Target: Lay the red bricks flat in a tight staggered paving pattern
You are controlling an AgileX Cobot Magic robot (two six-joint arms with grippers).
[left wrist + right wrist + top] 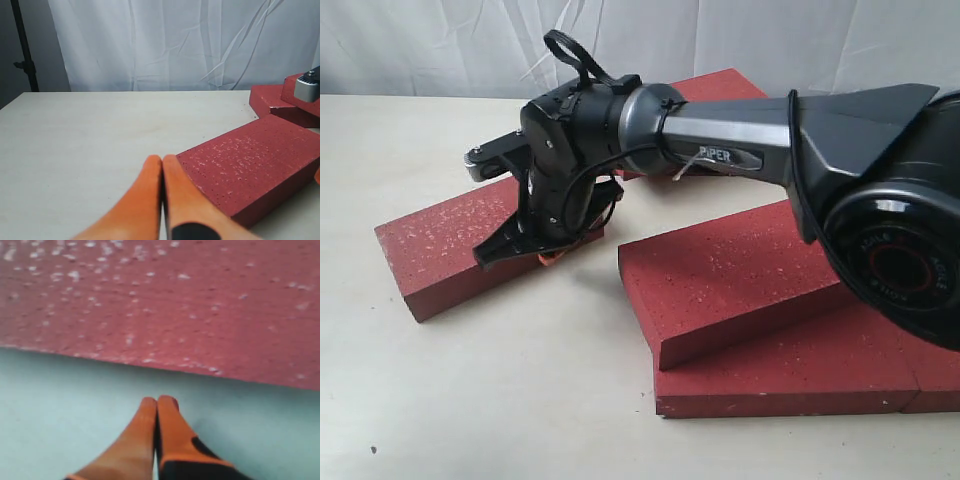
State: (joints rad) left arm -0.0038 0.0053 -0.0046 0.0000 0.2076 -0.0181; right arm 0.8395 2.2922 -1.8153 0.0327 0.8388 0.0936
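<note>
Several red bricks show in the exterior view. One red brick (445, 248) lies flat alone at the left. Another (730, 275) rests tilted on top of flat ones (820, 380) at the right. A further brick (720, 84) lies at the back. My right gripper (548, 256) reaches across the middle to the left brick's right end, with its orange fingers shut and empty. Its wrist view has the right gripper (158, 401) over bare table, just short of a brick (165, 305). My left gripper (162, 159), shut and empty, is held well above the table, short of that left brick (250, 160). It is outside the exterior view.
The pale table (520, 400) is bare in front and at the far left (100, 130). A white curtain (165, 45) hangs behind it, with a dark stand (22, 50) at its side. The right arm's silver gripper part (307, 87) shows above the back bricks (272, 102).
</note>
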